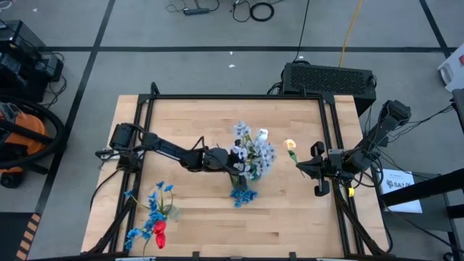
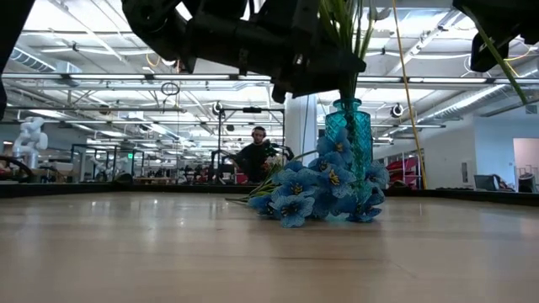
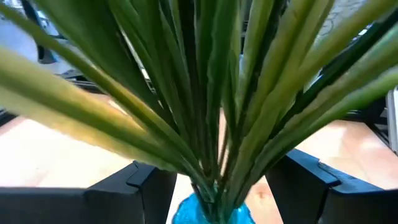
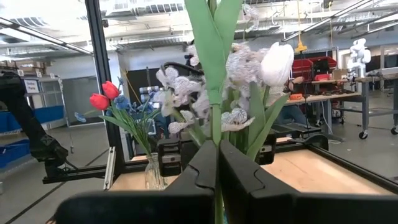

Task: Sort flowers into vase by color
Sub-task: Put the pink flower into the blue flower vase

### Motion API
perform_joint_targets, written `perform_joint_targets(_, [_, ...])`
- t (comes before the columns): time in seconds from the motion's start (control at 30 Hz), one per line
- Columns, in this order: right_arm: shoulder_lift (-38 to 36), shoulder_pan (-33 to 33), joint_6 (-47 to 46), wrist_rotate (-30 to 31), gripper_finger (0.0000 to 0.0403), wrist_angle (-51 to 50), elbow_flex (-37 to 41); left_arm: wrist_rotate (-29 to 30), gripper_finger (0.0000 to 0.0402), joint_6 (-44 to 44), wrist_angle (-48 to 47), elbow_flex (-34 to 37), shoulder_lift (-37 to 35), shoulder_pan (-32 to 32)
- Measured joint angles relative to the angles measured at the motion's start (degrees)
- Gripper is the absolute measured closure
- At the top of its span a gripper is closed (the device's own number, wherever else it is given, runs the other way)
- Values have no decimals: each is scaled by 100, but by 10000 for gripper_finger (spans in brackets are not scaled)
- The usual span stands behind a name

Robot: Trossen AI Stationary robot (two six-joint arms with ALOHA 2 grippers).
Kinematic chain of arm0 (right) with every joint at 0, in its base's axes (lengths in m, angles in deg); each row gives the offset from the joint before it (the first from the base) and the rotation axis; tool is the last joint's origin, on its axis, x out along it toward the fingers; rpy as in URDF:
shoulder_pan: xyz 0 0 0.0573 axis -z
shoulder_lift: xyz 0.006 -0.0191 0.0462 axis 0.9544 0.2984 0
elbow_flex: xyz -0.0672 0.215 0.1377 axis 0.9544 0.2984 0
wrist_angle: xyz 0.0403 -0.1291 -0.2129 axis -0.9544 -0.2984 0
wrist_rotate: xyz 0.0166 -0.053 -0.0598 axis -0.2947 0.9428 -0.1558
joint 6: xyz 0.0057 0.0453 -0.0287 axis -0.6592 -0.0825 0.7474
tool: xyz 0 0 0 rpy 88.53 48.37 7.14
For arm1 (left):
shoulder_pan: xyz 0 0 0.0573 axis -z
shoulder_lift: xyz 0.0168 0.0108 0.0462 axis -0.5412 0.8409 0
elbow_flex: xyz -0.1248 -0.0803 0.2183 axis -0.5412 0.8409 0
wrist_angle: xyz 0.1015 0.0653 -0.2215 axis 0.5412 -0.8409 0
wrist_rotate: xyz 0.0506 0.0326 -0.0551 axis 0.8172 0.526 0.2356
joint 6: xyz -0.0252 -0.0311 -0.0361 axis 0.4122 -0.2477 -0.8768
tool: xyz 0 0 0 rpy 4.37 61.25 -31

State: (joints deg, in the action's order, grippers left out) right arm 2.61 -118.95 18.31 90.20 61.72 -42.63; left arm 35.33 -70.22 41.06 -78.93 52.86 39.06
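Note:
A teal glass vase (image 2: 345,126) stands mid-table and holds pale grey-blue sprays (image 1: 250,152) and a white tulip (image 1: 262,134). A bright blue spray (image 1: 243,194) lies on the table against the vase's foot. My left gripper (image 3: 217,168) is open, its fingers on either side of the green stems just above the vase's neck (image 3: 211,214); I see no touch. My right gripper (image 1: 299,165), to the vase's right, is shut on a cream tulip (image 1: 290,145). A clear vase (image 4: 152,171) near the left front corner holds red tulips (image 1: 159,232) and blue sprays (image 1: 156,199). My right gripper pinches the cream tulip's green stem (image 4: 216,127) between its two fingers. The fingers come level from the table's right side and lie across the stem. The flower is lifted clear of the table, and its lower stem (image 2: 501,59) slants down below the fingers.
Black frame rails (image 1: 239,96) run along the table's far edge and down both sides. Bare wood lies between the two vases and along the near edge (image 1: 290,232). In the low view a person (image 2: 253,156) sits in the room behind the table.

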Motion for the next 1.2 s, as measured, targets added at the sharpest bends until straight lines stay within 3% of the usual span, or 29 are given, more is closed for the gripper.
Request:
perform_joint_targets(0.2, [23,139,-180,-80,403,-4,0,135,171,-33,-6,-6,0,-12])
perform_joint_targets(0.47, [374,540,-621,-787,403,17,-54,313,171,-50,-10,-6,-2,-23])
perform_joint_targets(0.93, [842,843,-563,-786,403,39,-337,315,171,-43,11,-6,-7,-27])
perform_joint_targets(1.2, [1284,1254,-468,-1224,403,49,-757,276,172,-39,12,-6,-7,-29])
